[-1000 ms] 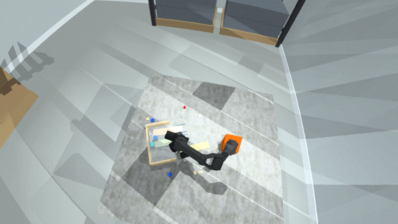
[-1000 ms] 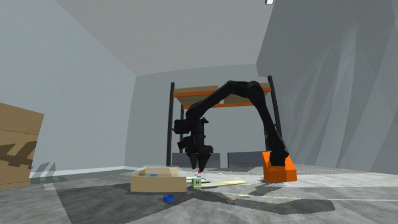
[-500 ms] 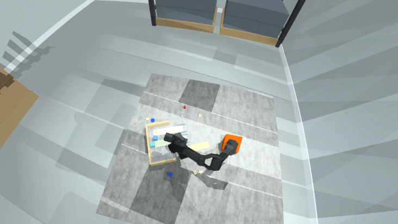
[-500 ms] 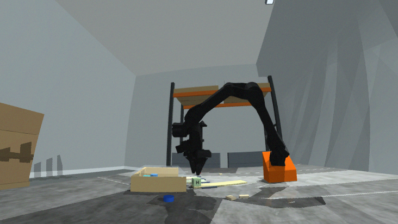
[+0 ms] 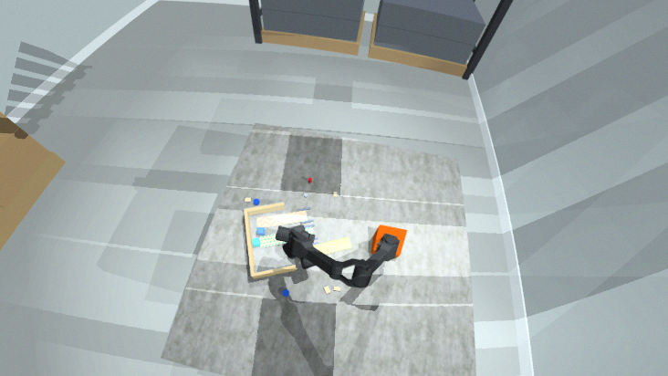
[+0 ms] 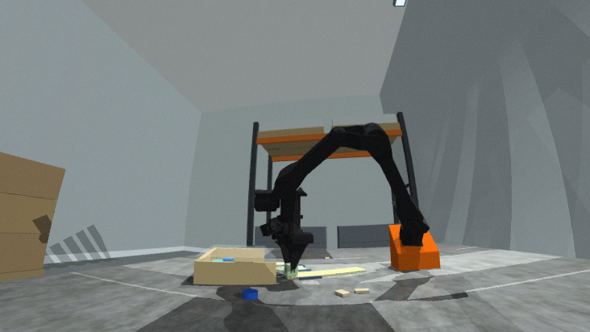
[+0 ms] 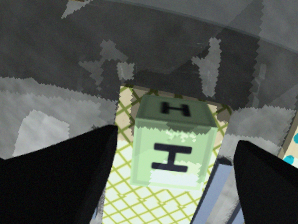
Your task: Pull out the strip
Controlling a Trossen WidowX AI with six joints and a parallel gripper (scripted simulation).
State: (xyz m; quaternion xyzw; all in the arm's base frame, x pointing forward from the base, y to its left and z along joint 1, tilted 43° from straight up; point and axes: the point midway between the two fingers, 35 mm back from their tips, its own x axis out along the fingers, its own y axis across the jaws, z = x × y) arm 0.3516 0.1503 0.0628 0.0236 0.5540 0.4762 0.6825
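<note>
The pale green cube [image 6: 288, 272] [image 7: 172, 157], labelled H, rests on the far end of a pale yellow strip [image 5: 334, 245] [image 6: 338, 271] [image 7: 145, 210] with a green lattice pattern. The arm hides the cube in the top view. My gripper [image 6: 293, 268] [image 7: 177, 143] is open, partly closed in, and points down at the cube. In the wrist view its fingers stand on either side of the cube, with a gap on both sides. A zigzag strip [image 5: 281, 218] and a teal-dotted strip [image 5: 271, 240] lie beside it, with a cyan cube [image 5: 255, 242] at the dotted strip's end.
A three-sided wooden wall [image 5: 249, 254] [image 6: 234, 272] stands around the other strips' far ends. A blue cube [image 5: 260, 231] is inside it. Thin blue rails [image 7: 212, 192] run beside the strips. A blue disc [image 5: 285, 292] [image 6: 250, 294] and small beige blocks [image 6: 342, 292] lie nearer the front.
</note>
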